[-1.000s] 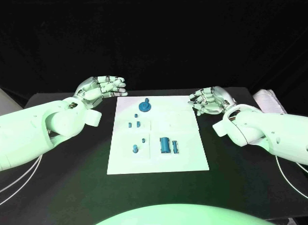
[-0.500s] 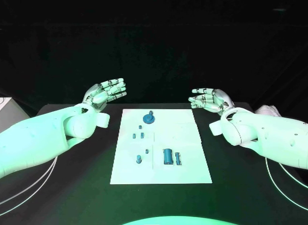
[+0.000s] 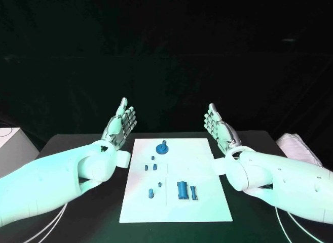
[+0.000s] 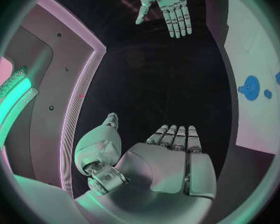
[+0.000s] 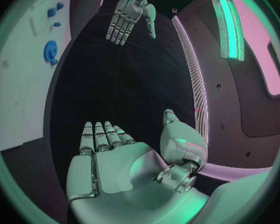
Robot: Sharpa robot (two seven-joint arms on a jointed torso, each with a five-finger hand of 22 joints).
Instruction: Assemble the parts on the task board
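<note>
Both hands are raised above the far end of the counter (image 3: 78, 142), palms facing each other: the left hand (image 3: 121, 124) and the right hand (image 3: 219, 129) are flat, fingers straight and together, holding nothing. Between and below them the task board (image 3: 202, 202) lies on the counter, with the blue parts on it: a round disc part (image 3: 162, 148) near the far end, a few small pegs (image 3: 150, 167) mid-board, and a larger cylinder part (image 3: 182, 189) with a slim pin (image 3: 193, 192) beside it nearer the robot. Whichever part gets handled, I'd judge a slow descent and a fingertip pinch best, since these pieces are small and close together.
</note>
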